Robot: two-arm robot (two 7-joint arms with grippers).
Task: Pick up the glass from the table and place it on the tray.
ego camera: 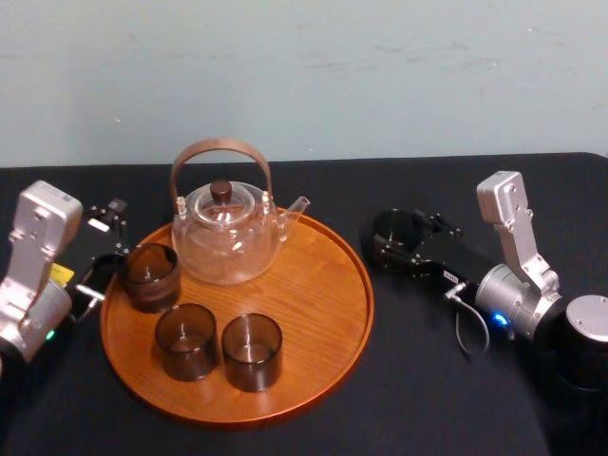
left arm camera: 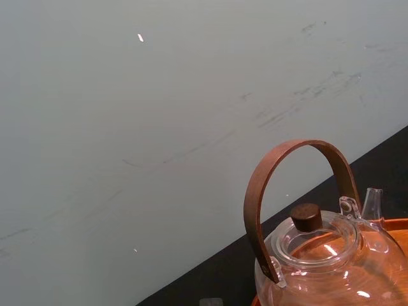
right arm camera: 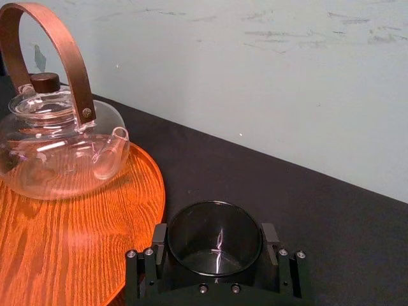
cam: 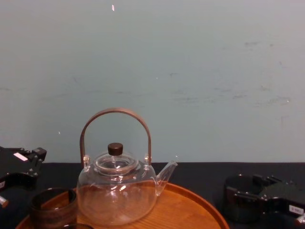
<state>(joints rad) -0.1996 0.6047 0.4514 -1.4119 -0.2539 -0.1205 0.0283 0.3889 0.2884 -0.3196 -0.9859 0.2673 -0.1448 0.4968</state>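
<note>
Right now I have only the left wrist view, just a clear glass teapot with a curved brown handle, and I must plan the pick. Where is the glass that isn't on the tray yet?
Observer: The dark smoky round glass stands on the black table, right of the round orange-brown wooden tray, with the right gripper around it.
Operator: Is there room on the tray?
Observer: Yes, its right half is bare; three more dark glasses stand on its left half.
Operator: And my other arm?
Observer: The left gripper is closed at the tray's left rim.
</note>
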